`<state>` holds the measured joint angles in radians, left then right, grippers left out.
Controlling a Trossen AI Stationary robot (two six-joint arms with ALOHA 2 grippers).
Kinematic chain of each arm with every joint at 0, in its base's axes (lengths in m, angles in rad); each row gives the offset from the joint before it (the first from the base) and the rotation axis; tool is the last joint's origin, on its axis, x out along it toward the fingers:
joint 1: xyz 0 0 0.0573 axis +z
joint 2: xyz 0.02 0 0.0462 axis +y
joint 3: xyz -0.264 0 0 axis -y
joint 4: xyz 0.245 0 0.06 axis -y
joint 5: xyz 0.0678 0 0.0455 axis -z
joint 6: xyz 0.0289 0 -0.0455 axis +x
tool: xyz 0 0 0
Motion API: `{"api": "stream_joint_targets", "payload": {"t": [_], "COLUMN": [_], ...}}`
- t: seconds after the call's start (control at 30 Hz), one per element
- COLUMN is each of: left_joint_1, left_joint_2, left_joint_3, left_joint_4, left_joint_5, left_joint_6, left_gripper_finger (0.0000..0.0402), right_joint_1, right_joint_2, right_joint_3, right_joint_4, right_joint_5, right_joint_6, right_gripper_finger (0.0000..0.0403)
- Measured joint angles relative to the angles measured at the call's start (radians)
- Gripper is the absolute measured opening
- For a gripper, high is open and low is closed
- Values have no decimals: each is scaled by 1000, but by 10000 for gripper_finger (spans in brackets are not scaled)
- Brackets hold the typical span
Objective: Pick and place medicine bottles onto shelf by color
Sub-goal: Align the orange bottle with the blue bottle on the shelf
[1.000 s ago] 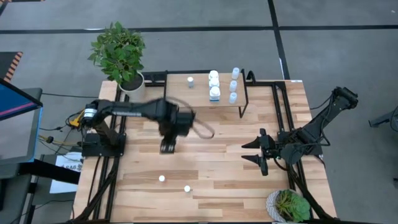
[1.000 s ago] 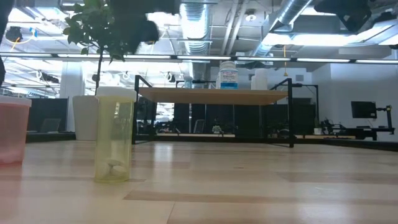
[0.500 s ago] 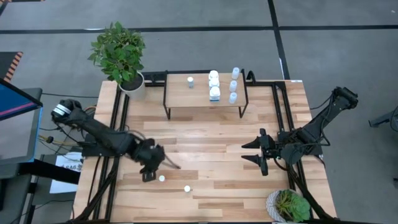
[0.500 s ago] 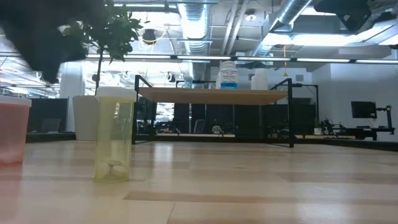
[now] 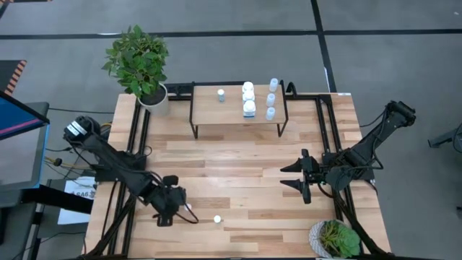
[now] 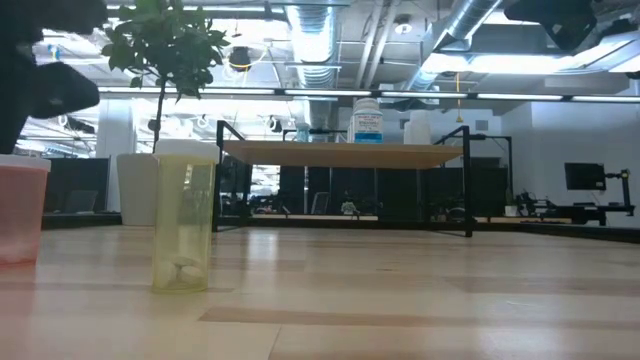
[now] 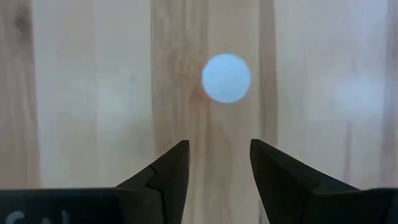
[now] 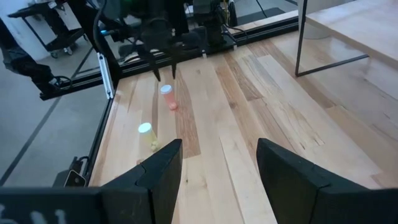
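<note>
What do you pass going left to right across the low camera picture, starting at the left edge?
Reddish translucent bottle at the left edge → yellowish translucent bottle close to the camera → low light-wood shelf on a black metal frame farther back, with a blue-labelled white bottle on top.

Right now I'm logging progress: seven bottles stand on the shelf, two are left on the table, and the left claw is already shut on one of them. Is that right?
Not quite. The left claw is open, poised over a bottle and not gripping it, as the left wrist view shows. The rest holds: seven on the shelf, two on the table.
</note>
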<state>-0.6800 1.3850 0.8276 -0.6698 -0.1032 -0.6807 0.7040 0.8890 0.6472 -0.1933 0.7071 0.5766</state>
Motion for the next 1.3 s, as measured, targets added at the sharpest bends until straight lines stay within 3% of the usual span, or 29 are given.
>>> {"api": "stream_joint_targets", "payload": {"t": [0.33,0.7,0.83,1.3], "left_joint_1": [1,2,7,26], "left_joint_2": [95,95,95,95], "left_joint_3": [1,2,2,2], "left_joint_4": [35,135,172,183], "left_joint_5": [-10,-75,-123,-77], "left_joint_6": [-89,-13,22,63], "left_gripper_finger": [180,237,237,223], "right_joint_1": [0,0,0,0], "right_joint_2": [0,0,0,0], "right_joint_3": [0,0,0,0], "right_joint_4": [-1,-1,-1,-2], "right_joint_5": [0,0,0,0], "right_joint_6": [0,0,0,0], "right_gripper_finger": [228,228,228,228]}}
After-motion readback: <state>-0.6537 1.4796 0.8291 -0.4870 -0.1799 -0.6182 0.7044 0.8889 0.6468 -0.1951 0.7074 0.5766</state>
